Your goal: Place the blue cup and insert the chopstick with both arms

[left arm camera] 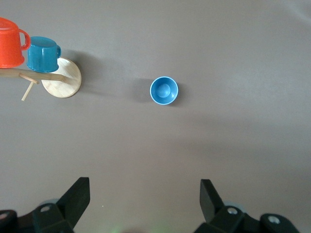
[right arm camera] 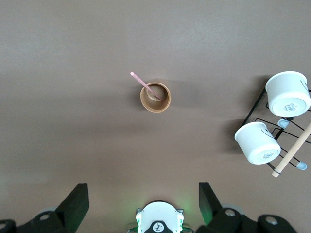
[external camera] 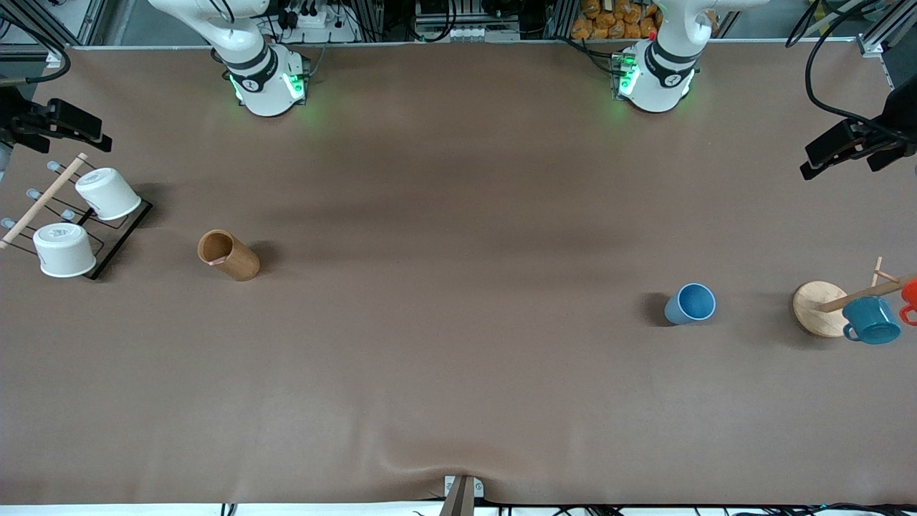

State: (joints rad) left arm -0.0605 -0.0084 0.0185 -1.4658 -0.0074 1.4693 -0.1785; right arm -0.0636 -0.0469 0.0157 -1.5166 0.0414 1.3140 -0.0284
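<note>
Currently both arms wait high. Left gripper (left arm camera: 144,204) spread, over blue cup (external camera: 691,304) standing on counter (external camera: 458,373). Right gripper (right arm camera: 141,204) spread, over brown holder (external camera: 228,255) containing chopstick (right arm camera: 145,86). Risk: light cup tips if a finger clips its rim; thin chopstick may slip or drag the holder.

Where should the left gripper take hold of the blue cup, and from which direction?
The blue cup stands upright, mouth up, alone on bare table, well apart from the mug stand. Coming straight down from above looks best: the open left gripper could pinch the rim, one finger inside and one outside, or span the whole cup, since its tapered wall has no handle.
</note>
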